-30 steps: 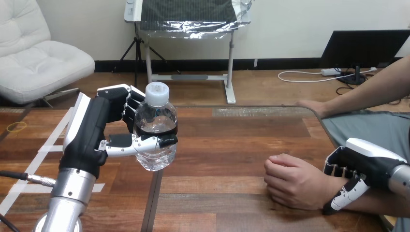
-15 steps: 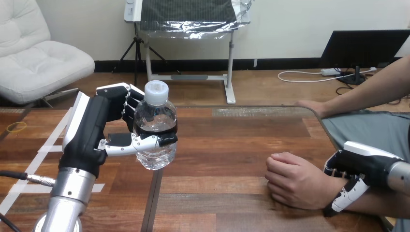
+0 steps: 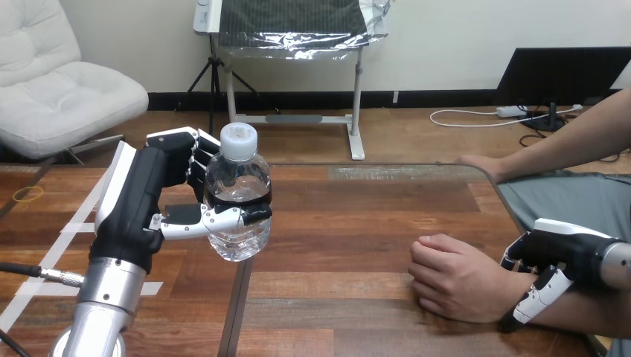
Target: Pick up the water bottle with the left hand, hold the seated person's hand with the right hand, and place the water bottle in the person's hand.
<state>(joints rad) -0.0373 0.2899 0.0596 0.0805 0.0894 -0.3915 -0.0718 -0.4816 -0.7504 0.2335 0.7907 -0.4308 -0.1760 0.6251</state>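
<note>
left hand point(image 3: 160, 201) grasps the water bottle point(image 3: 238, 190) upright above the surface point(image 3: 357, 223); right hand point(image 3: 563, 249) clasps the person's wrist point(image 3: 508, 286).

— Upper left of the frame?
— Held a white padded chair point(image 3: 59, 82) on wooden floor point(image 3: 417, 134).
— Top centre?
— Showed a foil-wrapped panel point(image 3: 298, 26) on a grey stand point(image 3: 357, 97), against a pale wall point(image 3: 446, 44).
— Upper right?
— Had a black monitor point(image 3: 565, 71) and white cable point(image 3: 461, 119).

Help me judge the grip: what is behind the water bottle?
Behind the water bottle are the curled fingers of the left hand, its thumb across the front. The bottle covers how far those fingers reach round its far side.
</note>
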